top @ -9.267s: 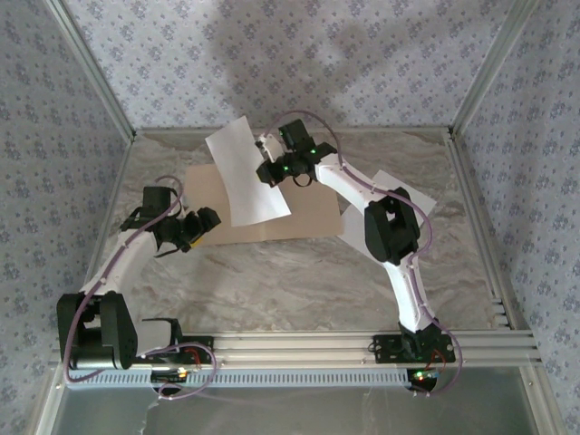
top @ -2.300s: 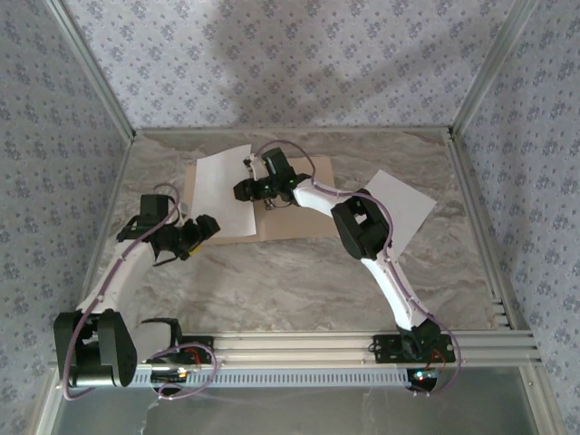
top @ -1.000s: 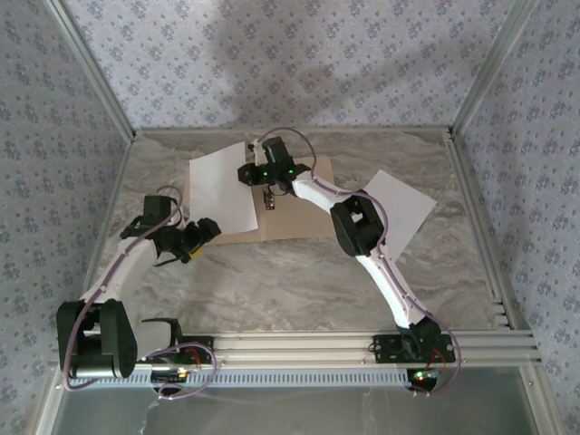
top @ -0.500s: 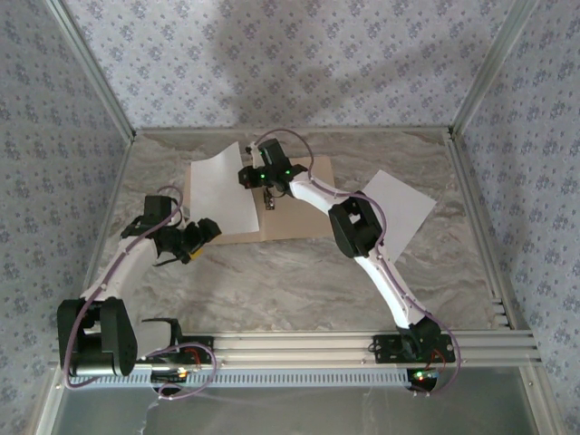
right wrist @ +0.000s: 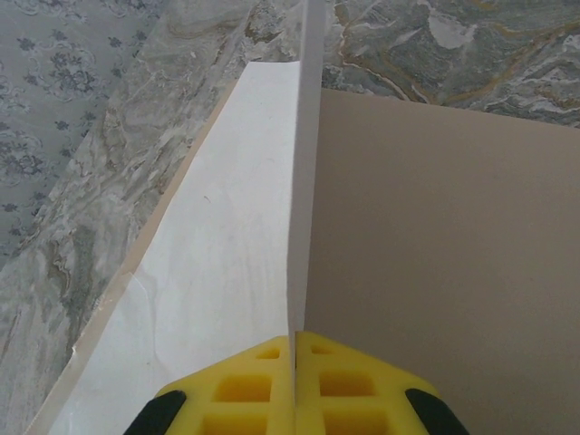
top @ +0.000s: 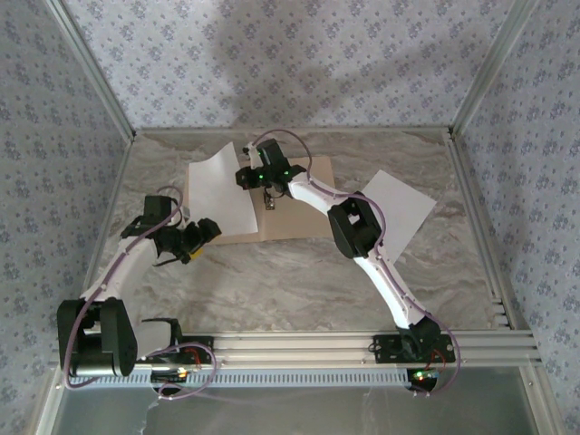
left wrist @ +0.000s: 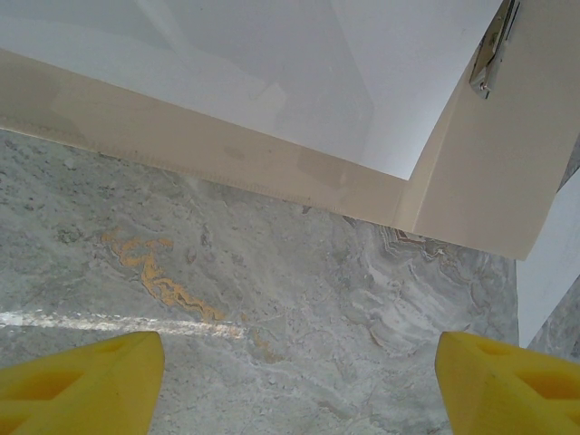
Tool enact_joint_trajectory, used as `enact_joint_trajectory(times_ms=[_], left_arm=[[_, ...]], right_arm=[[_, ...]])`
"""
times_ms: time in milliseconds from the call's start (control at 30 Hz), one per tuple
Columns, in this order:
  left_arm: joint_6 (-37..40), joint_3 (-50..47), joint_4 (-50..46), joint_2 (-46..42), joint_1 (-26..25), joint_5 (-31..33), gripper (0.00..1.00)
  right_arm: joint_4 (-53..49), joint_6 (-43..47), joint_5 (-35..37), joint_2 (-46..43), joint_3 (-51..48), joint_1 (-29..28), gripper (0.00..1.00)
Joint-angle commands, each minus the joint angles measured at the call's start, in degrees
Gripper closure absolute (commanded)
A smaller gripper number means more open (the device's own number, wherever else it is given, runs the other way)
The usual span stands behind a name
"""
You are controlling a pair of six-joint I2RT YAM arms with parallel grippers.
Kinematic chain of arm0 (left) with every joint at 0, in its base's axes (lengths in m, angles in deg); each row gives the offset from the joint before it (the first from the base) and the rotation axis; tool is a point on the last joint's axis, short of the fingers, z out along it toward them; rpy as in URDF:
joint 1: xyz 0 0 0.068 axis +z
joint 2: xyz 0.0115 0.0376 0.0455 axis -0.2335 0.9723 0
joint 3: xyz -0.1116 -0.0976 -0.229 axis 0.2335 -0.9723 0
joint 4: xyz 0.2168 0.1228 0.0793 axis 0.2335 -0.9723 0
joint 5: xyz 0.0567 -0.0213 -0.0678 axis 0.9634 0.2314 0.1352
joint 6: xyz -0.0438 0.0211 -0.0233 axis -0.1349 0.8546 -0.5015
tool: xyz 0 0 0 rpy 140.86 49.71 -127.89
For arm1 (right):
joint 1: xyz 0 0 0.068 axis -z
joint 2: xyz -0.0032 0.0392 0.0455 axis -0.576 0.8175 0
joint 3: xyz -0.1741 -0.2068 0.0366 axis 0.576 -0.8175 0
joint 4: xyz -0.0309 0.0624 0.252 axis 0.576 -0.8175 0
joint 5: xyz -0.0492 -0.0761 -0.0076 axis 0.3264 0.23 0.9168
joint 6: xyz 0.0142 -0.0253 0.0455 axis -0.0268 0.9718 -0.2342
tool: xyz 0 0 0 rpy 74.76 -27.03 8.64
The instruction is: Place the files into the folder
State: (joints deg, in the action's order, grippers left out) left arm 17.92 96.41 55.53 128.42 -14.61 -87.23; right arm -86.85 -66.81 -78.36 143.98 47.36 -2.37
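Right claw [right wrist: 294, 343] pinches one sheet [right wrist: 231, 227] by its edge over the folder [right wrist: 435, 254]; next, probably lay it flat and release.

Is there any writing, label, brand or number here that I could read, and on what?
None can be read. The folder is plain, the left sheet on it and the right sheet are blank, the metal clip shows no readable mark, and the wallpaper has only a flower pattern.
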Motion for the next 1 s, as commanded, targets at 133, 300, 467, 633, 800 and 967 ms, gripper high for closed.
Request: enact_joint_trajectory(times_ms=[133,300,467,633,800,967], left_arm=[[1.19,-0.45,-0.85,-1.63,0.4,0.04,0.21],[1.15,-0.46,-0.72,-1.45,0.4,-0.07,0.21],[0.75,-0.39,-0.97,-2.13,0.4,0.75,0.22],[0.58,0.24,-1.51,-3.14,0.39,2.06,0.22],[0.57,0.86,-2.1,-2.85,0.38,1.76,0.22],[0.61,1.13,-2.22,-2.86,0.4,1.71,0.22]], right_arm=[[2.47,-0.94,-3.22,-1.17,-1.95,-0.3,0.94],[4.05,-1.14,-4.41,-2.14,-4.1,-0.76,0.94],[5.94,-1.2,-5.76,-3.26,-7.06,-1.02,0.94],[6.64,-0.77,-6.7,-3.95,-8.29,-0.97,0.94],[6.73,-1.67,-6.64,-4.32,-8.62,-0.97,0.93],[7.94,-3.87,-6.53,-5.24,-10.41,-1.0,0.83]])
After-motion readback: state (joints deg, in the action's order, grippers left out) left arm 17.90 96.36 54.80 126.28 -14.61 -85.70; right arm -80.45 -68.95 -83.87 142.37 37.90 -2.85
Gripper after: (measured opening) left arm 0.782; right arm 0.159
